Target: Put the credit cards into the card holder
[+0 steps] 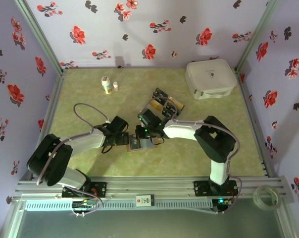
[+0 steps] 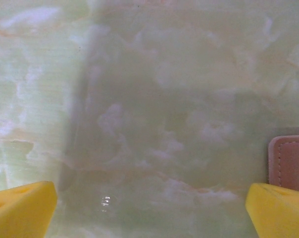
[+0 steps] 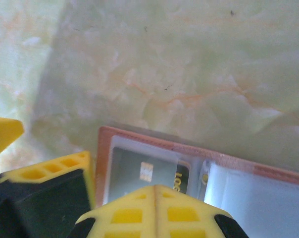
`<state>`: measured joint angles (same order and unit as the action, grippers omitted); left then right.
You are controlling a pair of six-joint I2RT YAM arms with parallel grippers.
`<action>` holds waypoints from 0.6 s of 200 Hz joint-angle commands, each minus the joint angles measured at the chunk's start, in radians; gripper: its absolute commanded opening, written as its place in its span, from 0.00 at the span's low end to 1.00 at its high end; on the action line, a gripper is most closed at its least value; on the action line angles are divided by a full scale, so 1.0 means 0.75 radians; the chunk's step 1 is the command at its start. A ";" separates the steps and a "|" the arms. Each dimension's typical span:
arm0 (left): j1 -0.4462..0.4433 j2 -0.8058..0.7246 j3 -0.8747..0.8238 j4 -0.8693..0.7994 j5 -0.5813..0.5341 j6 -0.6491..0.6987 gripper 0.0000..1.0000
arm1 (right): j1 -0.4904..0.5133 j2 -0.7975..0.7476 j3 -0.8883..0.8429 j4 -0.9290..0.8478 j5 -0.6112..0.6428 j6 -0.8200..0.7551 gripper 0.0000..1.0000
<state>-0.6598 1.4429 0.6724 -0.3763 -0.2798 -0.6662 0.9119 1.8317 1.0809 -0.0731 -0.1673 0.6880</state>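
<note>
Right jaws, shut, sit over the dark card in the open card holder. Left jaws, wide open, hold nothing, so it could slide.

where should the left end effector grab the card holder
Probably the stitched edge of the card holder nearest the open left end effector, coming in low from that side. It lies open and flat on the table, so only that thin rim offers a bite.
</note>
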 commanded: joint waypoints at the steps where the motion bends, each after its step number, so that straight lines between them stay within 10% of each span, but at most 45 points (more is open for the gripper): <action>1: 0.006 -0.090 -0.003 -0.051 0.013 -0.011 1.00 | 0.009 -0.112 -0.065 -0.003 0.042 0.009 0.05; 120: 0.000 -0.132 -0.084 -0.070 0.021 -0.043 1.00 | 0.032 -0.073 -0.175 0.118 0.002 0.079 0.03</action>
<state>-0.6598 1.3209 0.6121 -0.4236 -0.2703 -0.6785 0.9230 1.7447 0.9470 -0.0124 -0.1577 0.7254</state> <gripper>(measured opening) 0.997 0.046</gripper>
